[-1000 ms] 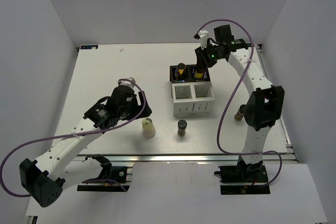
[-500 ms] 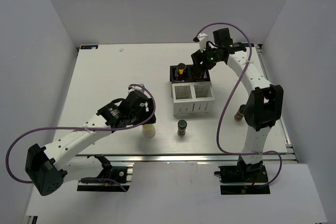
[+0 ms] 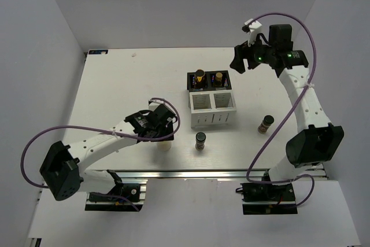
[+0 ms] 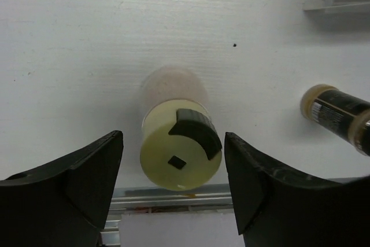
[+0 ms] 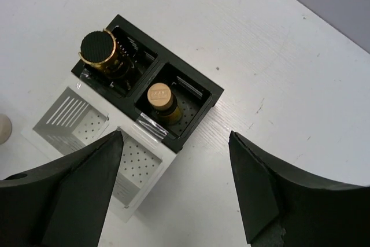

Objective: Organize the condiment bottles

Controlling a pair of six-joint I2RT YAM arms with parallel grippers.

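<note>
- Straddling the cream conical bottle point(image 4: 179, 157) with my left hand point(image 4: 173, 143): fingers spread, one on each side. Bare tabletop point(image 3: 115, 85) shows in both gaps, so no contact.
- Cream conical bottle stands upright, in front of the box point(image 3: 213, 121) and off to its left, near the tabletop's front edge.
- Top view: my left wrist covers most of that bottle, and only its near side shows.
- Right hand point(image 5: 176, 137): fingers spread wide with nothing between them. It hangs in the air behind the box and to its right, camera looking down on the box.
- Black-capped tall bottle point(image 3: 199, 76): upright in the box's rear left black compartment.
- Tan-capped tall bottle point(image 3: 218, 77): upright in the rear right black compartment, beside the first, with the divider between them.
- The box's two white front compartments show perforated floors in the right wrist view.
- Front jar point(image 3: 200, 140): short and brown, upright just in front of the box, apart from its front wall and right of the cream conical bottle. Also visible at the right edge of the left wrist view.
- Side jar point(image 3: 266, 123): short and brown, upright to the right of the box and slightly forward of it, well apart. Neither hand is near it.
</note>
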